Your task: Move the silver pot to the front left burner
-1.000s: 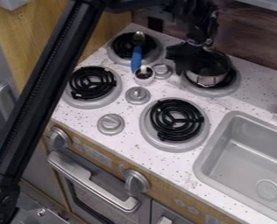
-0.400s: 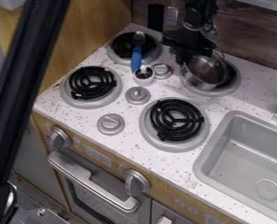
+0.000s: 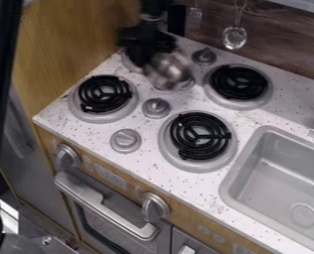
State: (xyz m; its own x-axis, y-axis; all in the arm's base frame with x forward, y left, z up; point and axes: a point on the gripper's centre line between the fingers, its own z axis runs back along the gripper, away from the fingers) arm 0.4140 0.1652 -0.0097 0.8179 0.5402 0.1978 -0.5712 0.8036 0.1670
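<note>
Gripping the silver pot (image 3: pixel 169 72), my pincer (image 3: pixel 147 59) holds it tilted above the stove top near the back left burner (image 3: pixel 128 62), long axis slanting toward the view's lower right; it looks shiny, rounded.

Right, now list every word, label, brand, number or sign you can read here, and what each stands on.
None can be read.
Wooden front strip, between the left front knob and the right front knob: a pale patch, too faint to tell whether it holds writing.
Same strip, to the right of the right front knob: small round marks, too small to make out.
</note>
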